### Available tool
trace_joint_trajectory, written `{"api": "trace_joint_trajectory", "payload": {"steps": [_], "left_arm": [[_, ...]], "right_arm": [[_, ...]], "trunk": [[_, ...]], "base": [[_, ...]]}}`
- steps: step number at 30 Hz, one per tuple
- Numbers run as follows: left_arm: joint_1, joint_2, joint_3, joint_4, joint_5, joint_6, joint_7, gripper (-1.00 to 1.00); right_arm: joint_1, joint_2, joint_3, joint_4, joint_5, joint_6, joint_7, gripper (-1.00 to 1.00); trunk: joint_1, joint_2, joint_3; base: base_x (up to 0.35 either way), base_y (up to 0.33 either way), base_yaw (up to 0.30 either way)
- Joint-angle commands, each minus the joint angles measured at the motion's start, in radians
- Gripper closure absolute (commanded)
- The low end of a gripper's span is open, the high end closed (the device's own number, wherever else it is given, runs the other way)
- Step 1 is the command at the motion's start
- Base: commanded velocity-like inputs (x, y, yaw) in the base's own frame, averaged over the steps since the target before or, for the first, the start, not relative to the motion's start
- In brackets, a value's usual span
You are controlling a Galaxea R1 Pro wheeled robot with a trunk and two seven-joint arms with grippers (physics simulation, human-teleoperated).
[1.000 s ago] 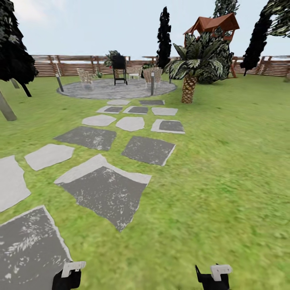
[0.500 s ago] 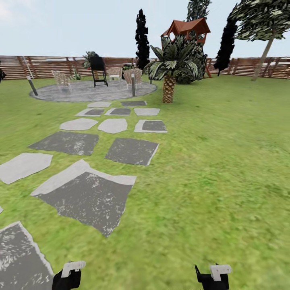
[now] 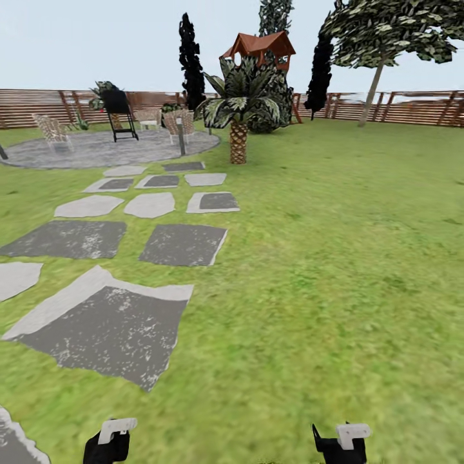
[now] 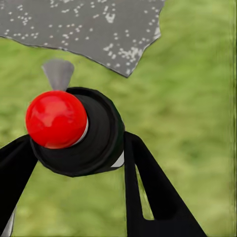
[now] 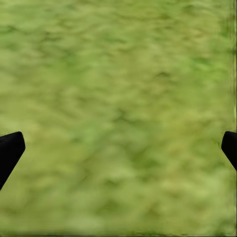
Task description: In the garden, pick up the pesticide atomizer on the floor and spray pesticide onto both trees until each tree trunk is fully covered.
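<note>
Whole view swung right: grey paving stones [image 3: 103, 325] slid left, leafy tree [image 3: 380, 38] came in far right. Left fingers [image 4: 153, 197] pinch dark red-capped atomizer [image 4: 74, 131]. Right fingers [image 5: 10, 150] spread, empty. Roll on, sprayer steady.

Each of the 2 arms ends in a matte black wrist carrying a small white block; the left gripper [image 3: 108, 441] and right gripper [image 3: 340, 442] match. Both have smooth black tapering fingers [image 4: 148, 192]; 1 finger has a narrow slot.
</note>
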Motion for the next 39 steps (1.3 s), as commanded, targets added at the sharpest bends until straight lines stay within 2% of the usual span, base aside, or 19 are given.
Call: {"api": "trace_joint_trajectory", "payload": {"steps": [1,39], "left_arm": [[0.0,0.0,0.001,0.001,-0.001,-0.003,0.001,1.0],[0.0,0.0,0.0,0.001,-0.001,-0.003,0.001,1.0]], "right_arm": [[-0.001,0.0,-0.001,0.001,0.004,-0.003,0.0,-1.0],[-0.001,0.002,-0.001,0.0,0.004,-0.003,-0.002,-1.0]], "trunk": [[0.0,0.0,-0.001],[0.0,0.0,-0.001]], "base": [[0.0,0.0,-0.3],[0.0,0.0,-0.3]]}}
